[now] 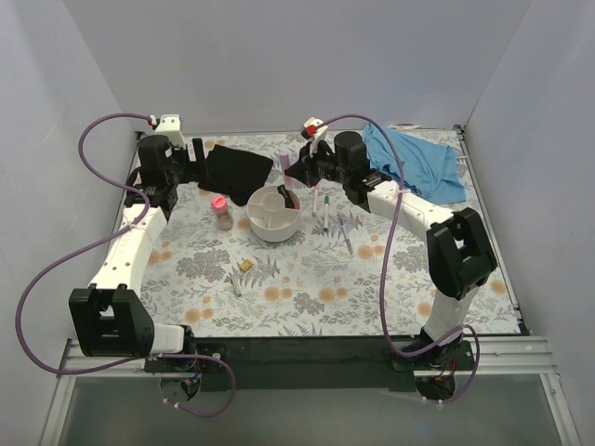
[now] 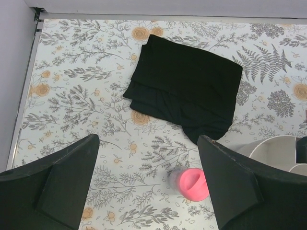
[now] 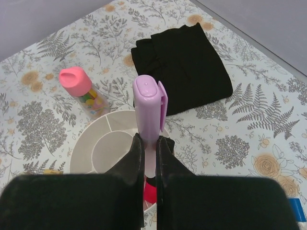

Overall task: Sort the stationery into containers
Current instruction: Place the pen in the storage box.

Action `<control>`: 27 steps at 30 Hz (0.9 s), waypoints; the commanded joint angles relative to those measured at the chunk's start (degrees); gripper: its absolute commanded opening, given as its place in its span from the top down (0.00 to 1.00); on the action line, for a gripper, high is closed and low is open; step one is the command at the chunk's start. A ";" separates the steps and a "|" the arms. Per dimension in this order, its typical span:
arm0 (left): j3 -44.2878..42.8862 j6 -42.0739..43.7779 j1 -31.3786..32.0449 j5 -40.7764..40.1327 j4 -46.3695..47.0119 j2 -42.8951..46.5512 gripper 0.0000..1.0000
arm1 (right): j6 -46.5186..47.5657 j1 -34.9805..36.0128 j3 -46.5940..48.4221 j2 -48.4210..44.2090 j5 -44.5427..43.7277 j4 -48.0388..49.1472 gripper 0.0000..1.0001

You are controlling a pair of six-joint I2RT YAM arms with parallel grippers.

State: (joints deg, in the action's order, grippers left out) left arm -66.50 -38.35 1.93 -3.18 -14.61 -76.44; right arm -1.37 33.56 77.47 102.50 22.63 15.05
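Right pincer point(image 3: 150, 144) clamps lilac tube point(image 3: 149, 103); left pincer point(image 2: 147, 146) gapes wide

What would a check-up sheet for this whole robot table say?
Surface: floral-print tabletop, flat.
Job's things: white divided bowl holds a black-and-red highlighter; pink-capped bottle upright beside it; pens and tan pieces loose on the table.
Clutter: black pouch, blue cloth.
Grippers: left gripper open, empty; right gripper shut on a lilac tube by the bowl.
Cables: purple cables looping off both arms.
Surroundings: plain pale walls.
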 commanded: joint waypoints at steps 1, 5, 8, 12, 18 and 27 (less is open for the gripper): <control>-2.32 -0.59 -0.18 -0.07 -0.51 0.16 0.16 | -0.13 0.10 2.77 3.31 -1.10 4.20 0.99; -1.79 -0.50 -0.18 -0.42 -0.51 0.51 0.16 | -0.13 0.19 3.47 4.81 -1.19 4.20 0.99; -1.35 -0.67 -0.18 -0.25 -0.51 0.60 0.16 | 0.22 0.72 3.30 5.96 -1.36 4.02 0.99; -0.83 -0.77 -0.18 -0.25 -0.33 0.60 0.16 | 1.01 1.24 3.30 6.57 -1.89 3.41 0.99; 0.14 -0.50 -0.18 -0.86 0.46 1.12 0.16 | 1.10 1.51 4.62 6.66 -2.50 0.25 0.75; 1.20 -1.20 -0.18 -0.60 1.51 2.70 0.16 | 1.19 1.59 6.11 5.43 -4.87 -5.90 0.59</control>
State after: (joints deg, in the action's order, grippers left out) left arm -65.95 -39.22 1.93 -3.53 -14.55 -76.79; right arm -0.80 35.00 80.47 109.58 19.55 11.70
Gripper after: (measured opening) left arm 0.843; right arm 0.403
